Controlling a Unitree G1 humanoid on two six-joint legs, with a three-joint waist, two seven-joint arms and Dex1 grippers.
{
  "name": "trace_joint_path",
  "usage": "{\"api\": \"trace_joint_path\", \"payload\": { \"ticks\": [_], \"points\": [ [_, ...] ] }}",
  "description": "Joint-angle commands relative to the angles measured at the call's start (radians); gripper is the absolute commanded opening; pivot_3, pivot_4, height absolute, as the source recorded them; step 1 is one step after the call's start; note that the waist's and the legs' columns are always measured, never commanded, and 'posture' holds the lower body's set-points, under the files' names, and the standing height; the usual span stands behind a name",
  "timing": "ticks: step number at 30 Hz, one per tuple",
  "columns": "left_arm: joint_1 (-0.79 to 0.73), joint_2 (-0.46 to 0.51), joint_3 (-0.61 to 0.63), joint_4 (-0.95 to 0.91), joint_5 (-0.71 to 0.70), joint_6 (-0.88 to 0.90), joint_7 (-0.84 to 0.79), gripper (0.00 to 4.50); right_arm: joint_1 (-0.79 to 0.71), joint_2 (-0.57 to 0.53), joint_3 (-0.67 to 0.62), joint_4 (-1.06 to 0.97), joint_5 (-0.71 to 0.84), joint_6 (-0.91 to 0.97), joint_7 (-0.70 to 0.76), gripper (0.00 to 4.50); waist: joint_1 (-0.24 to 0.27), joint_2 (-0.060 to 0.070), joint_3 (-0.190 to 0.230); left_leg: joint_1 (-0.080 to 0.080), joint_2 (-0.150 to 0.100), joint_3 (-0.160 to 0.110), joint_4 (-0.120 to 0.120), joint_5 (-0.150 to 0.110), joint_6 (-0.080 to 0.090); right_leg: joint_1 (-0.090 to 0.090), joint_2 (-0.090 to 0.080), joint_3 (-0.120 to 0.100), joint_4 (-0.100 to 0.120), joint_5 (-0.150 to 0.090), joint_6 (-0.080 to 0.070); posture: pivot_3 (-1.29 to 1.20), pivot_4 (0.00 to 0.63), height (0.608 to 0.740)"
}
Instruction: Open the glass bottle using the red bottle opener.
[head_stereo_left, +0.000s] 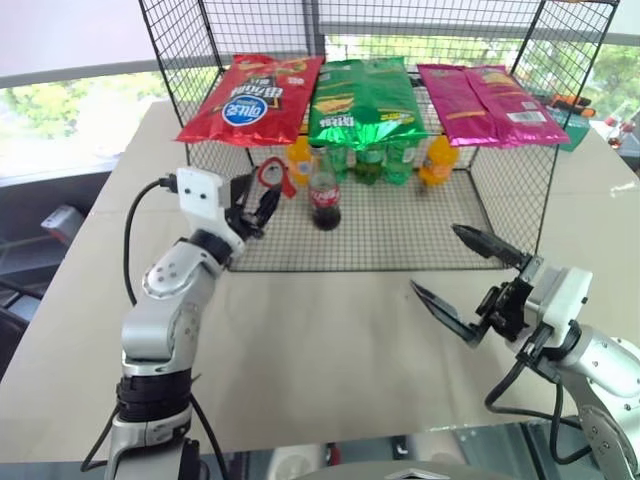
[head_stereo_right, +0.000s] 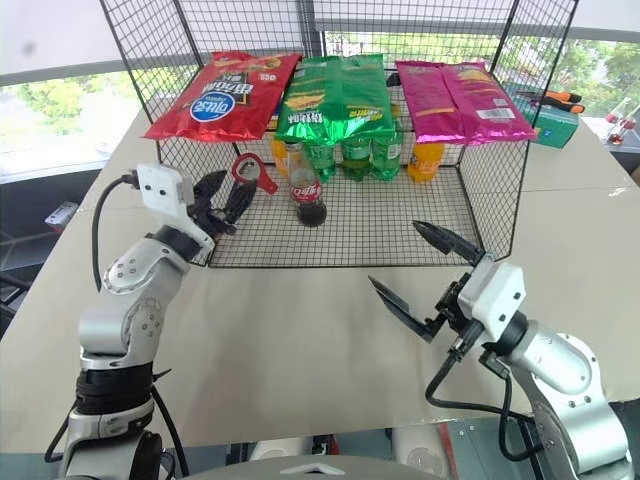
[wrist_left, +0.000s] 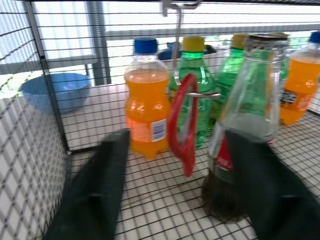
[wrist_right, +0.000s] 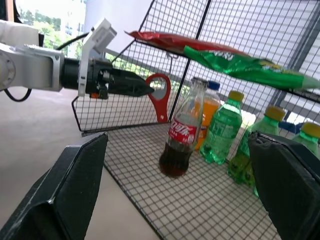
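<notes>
A: Left gripper (head_stereo_left: 258, 203) reaching, fingers parted around hanging red bottle opener (head_stereo_left: 270, 177), not yet clamping.
B: Hanging long axis vertical, just beside glass bottle (head_stereo_left: 325, 194) on wire shelf (head_stereo_left: 400, 235). Right gripper (head_stereo_left: 462, 270) waiting wide open, well apart.

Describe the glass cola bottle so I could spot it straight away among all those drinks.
Look under the black wire rack that carries three snack bags on top. On its mesh floor a row of plastic drink bottles stands at the back, and the glass bottle stands in front of them, beside the hanging red bottle opener. It alone is glass, with dark cola, a red label and a narrow neck.
</notes>
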Motion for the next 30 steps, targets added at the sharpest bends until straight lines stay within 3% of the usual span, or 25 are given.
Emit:
{"api": "trace_joint_path", "payload": {
  "ticks": [1, 3, 4, 14, 21, 30],
  "points": [
    [-0.013, 0.003, 0.004, -0.01, -0.007, -0.033, -0.033, 1.1, 0.007, 0.003, -0.009, -0.034, -0.011, -0.022, -0.01, 4.5, 0.0, 0.0, 0.0, 0.0, 0.0, 0.0, 0.0, 0.0, 0.0, 0.0, 0.0, 0.0, 0.0, 0.0, 0.0, 0.0, 0.15, 0.74],
    [-0.013, 0.006, 0.009, -0.005, -0.009, -0.038, -0.048, 0.25, 0.012, 0.005, 0.0, -0.031, -0.02, -0.021, -0.013, 4.5, 0.0, 0.0, 0.0, 0.0, 0.0, 0.0, 0.0, 0.0, 0.0, 0.0, 0.0, 0.0, 0.0, 0.0, 0.0, 0.0, 0.15, 0.74],
    [-0.01, 0.01, 0.009, -0.003, -0.006, -0.044, -0.058, 0.06, 0.017, 0.007, 0.005, -0.028, -0.024, -0.022, -0.013, 4.5, 0.0, 0.0, 0.0, 0.0, 0.0, 0.0, 0.0, 0.0, 0.0, 0.0, 0.0, 0.0, 0.0, 0.0, 0.0, 0.0, 0.15, 0.74],
    [0.008, 0.02, 0.047, -0.005, -0.061, -0.081, -0.151, 0.06, 0.017, 0.003, 0.002, -0.003, -0.031, 0.026, -0.036, 4.5, 0.0, 0.0, 0.0, 0.0, 0.0, 0.0, 0.0, 0.0, 0.0, 0.0, 0.0, 0.0, 0.0, 0.0, 0.0, 0.0, 0.15, 0.74],
    [0.025, 0.034, 0.058, -0.035, -0.153, -0.068, -0.242, 0.06, -0.008, -0.065, 0.03, -0.024, -0.055, 0.189, -0.053, 4.5, -0.001, 0.0, 0.0, 0.0, 0.0, 0.0, 0.0, 0.0, 0.0, 0.0, 0.0, 0.0, 0.0, 0.0, -0.001, 0.0, 0.15, 0.74],
    [0.048, 0.038, 0.091, -0.067, -0.259, 0.012, -0.225, 0.06, -0.028, -0.088, 0.015, -0.009, 0.029, 0.295, -0.015, 4.5, 0.001, 0.0, 0.0, -0.001, 0.0, 0.0, 0.0, 0.0, 0.0, 0.0, 0.0, 0.0, -0.001, 0.0, 0.0, 0.0, 0.15, 0.74]
  ]
}}
